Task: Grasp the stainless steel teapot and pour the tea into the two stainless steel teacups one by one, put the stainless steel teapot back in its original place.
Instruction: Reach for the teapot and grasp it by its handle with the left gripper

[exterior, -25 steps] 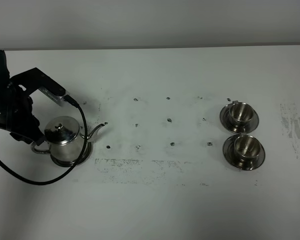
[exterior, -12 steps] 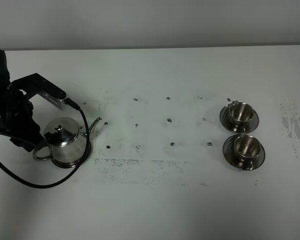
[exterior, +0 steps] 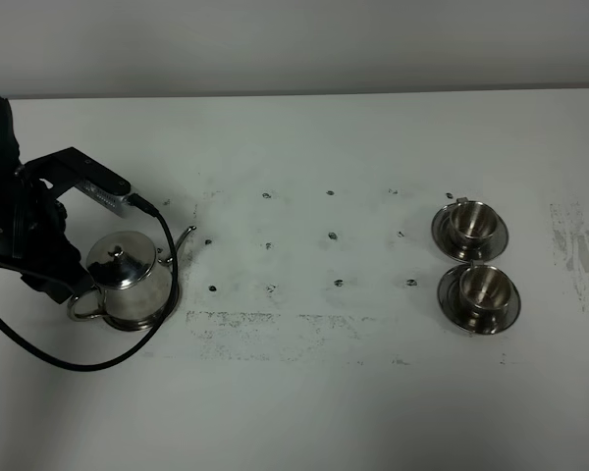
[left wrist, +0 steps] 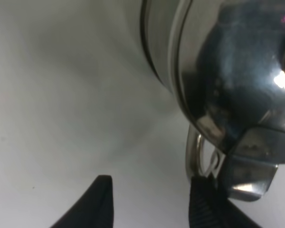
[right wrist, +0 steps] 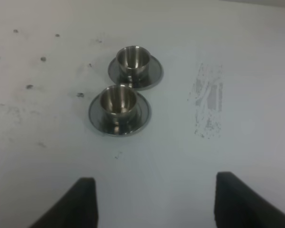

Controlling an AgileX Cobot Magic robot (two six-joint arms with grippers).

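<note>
The stainless steel teapot stands upright at the table's left, its lid on and its spout pointing right and away. My left gripper is low behind its loop handle. The jaws are apart, the handle lies by one fingertip, and only bare table shows in the gap. The two stainless steel teacups sit on saucers at the right: the far cup and the near cup. My right gripper hangs open well short of them. The tea is hidden.
The left arm's black cable loops on the white table around the teapot's front. Small dark marks and scuffs dot the middle, and a grey smear lies at the right.
The left arm has shifted a little towards me. The teapot has turned slightly, its spout swinging away from me, and the cable loop has moved slightly outward.
</note>
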